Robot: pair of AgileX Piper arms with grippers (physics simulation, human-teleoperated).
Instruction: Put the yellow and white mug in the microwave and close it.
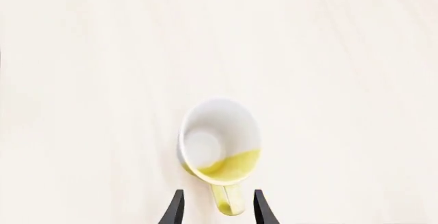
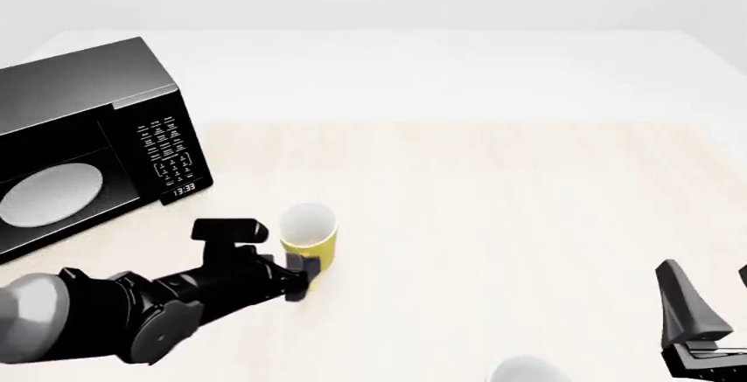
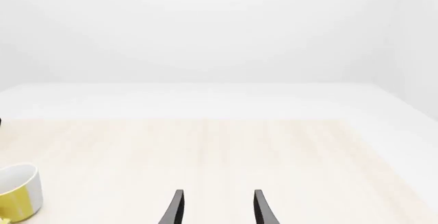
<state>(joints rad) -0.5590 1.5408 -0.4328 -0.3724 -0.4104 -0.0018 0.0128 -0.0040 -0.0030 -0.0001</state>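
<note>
The yellow and white mug (image 2: pixel 310 234) stands upright on the light wooden table, in front of and to the right of the microwave (image 2: pixel 105 128). The black microwave's inside shows, with its round white turntable plate (image 2: pixel 47 194). My left gripper (image 2: pixel 306 274) is at the mug's near side. In the left wrist view the mug (image 1: pixel 219 142) is seen from above, and the gripper (image 1: pixel 219 211) is open with the yellow handle (image 1: pixel 228 202) between its fingers, not touching them. My right gripper (image 3: pixel 219 211) is open and empty, low at the right (image 2: pixel 712 299). The mug also shows in the right wrist view (image 3: pixel 17 190).
An all-white rounded object (image 2: pixel 527 371) lies at the table's near edge, left of the right gripper. The microwave's button panel and clock (image 2: pixel 170 155) face the mug. The wooden table top (image 2: pixel 502 198) stretches to the right and back, ending at a white surround.
</note>
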